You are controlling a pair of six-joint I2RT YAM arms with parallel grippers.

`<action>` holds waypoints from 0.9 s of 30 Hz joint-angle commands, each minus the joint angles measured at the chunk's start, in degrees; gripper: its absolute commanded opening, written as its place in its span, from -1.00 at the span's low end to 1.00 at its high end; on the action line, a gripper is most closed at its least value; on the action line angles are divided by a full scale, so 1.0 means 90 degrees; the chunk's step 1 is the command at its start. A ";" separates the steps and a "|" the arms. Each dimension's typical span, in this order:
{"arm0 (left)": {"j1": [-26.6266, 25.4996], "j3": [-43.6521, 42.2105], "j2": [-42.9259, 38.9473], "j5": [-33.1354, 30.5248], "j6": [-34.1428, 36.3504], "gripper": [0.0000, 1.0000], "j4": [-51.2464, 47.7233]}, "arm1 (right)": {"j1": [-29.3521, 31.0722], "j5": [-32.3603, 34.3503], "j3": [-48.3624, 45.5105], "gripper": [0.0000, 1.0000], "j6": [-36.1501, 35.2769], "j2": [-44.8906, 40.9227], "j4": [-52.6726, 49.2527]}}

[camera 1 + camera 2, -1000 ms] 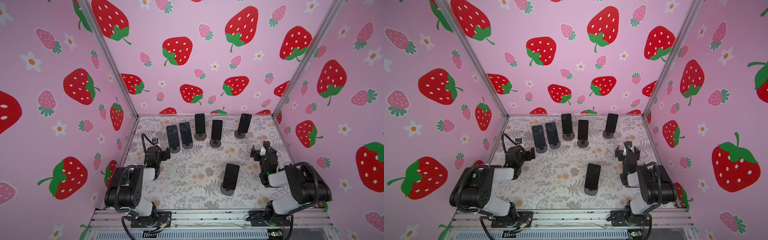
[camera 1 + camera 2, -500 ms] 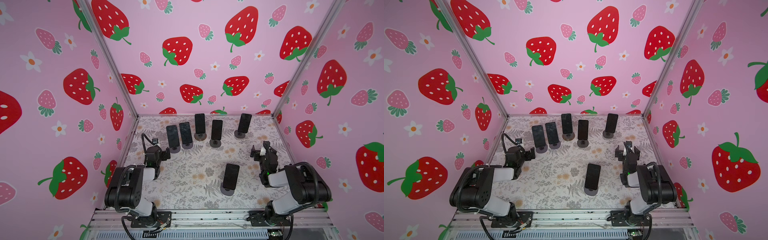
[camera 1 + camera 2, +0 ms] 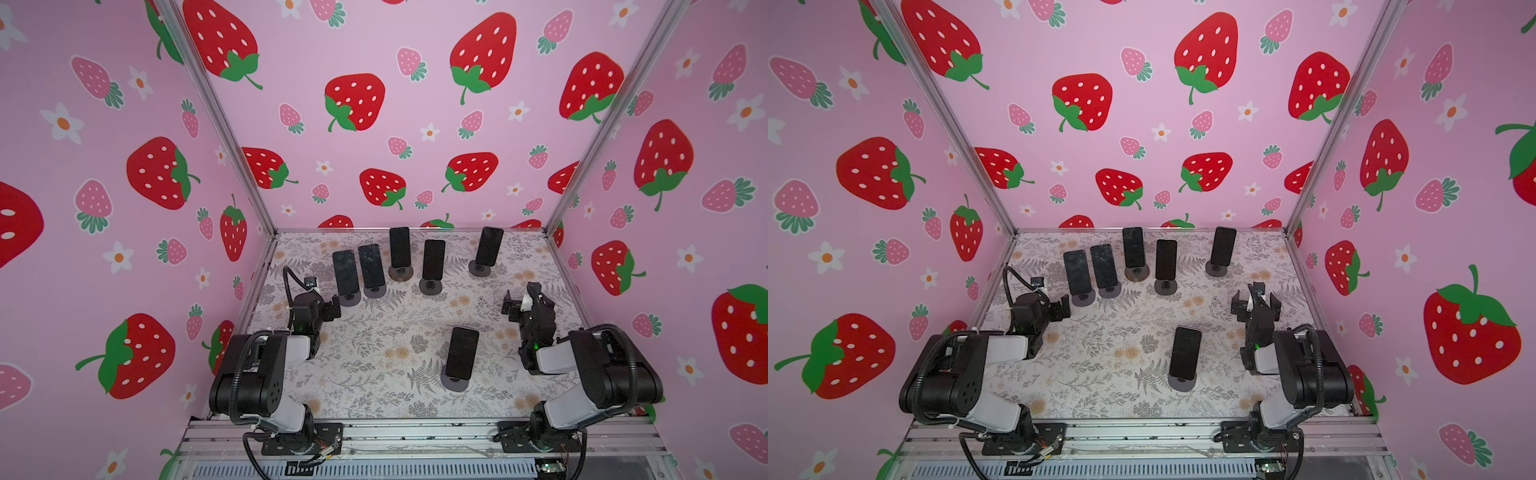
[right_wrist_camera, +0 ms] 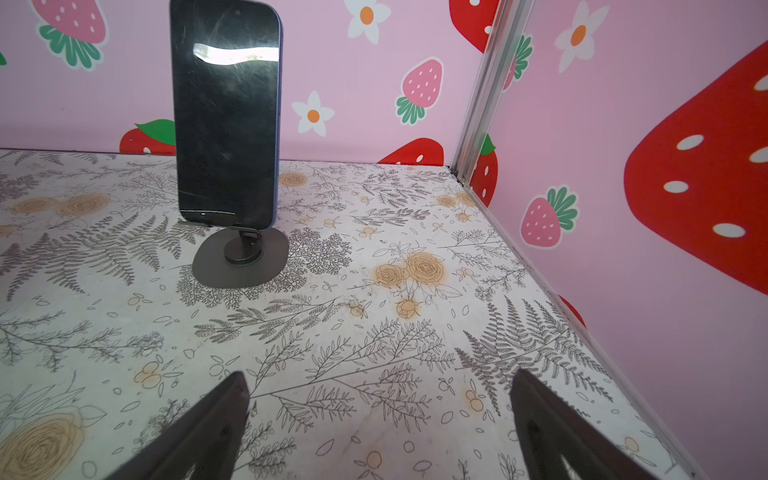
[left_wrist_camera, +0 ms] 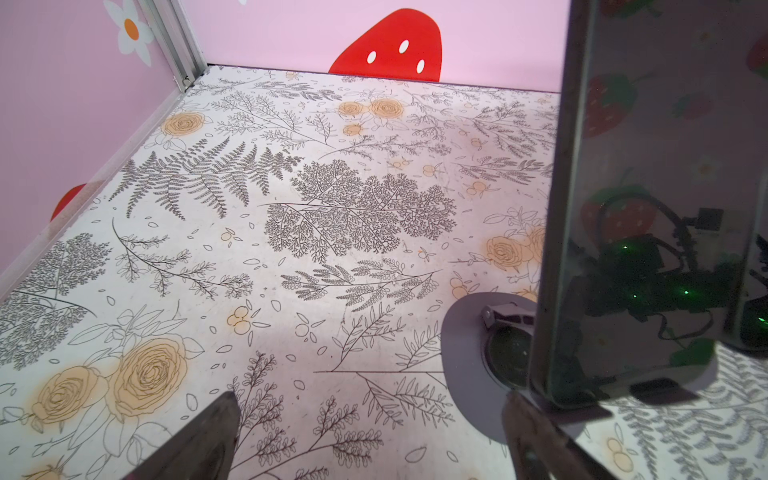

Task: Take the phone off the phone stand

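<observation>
We count six dark phones upright on round stands on floral table point(image 3: 374, 345): five along back, front phone point(image 3: 462, 352) alone between arms. Neighbour phone point(image 3: 371, 266) crowds leftmost phone point(image 5: 648, 208). Leftmost phone glossy black, on grey stand point(image 5: 469, 353), just beside left gripper point(image 5: 370, 403). Left gripper fingers spread, empty. Right gripper point(image 4: 380, 376) spread, empty, facing rightmost phone point(image 4: 226, 116).

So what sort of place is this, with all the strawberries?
Most likely a robot practice booth. A left arm and a right arm are bolted to a metal rail, strawberry-print walls box in a floral table, and six phones on stands are set out like test pieces.
</observation>
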 commanded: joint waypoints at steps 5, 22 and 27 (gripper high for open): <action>0.0033 0.0203 0.0054 -0.0082 0.0079 0.99 0.0181 | -0.0019 0.0208 0.0493 0.99 0.0118 -0.0789 -0.1094; 0.0033 0.0194 0.0058 -0.0082 0.0080 0.99 0.0180 | -0.0020 -0.0296 0.2665 0.99 0.3803 -0.3067 -0.6032; 0.0010 0.0160 0.0050 -0.0158 0.0090 0.99 0.0239 | -0.0243 -0.2189 0.2658 0.99 0.4455 -0.2636 -0.6199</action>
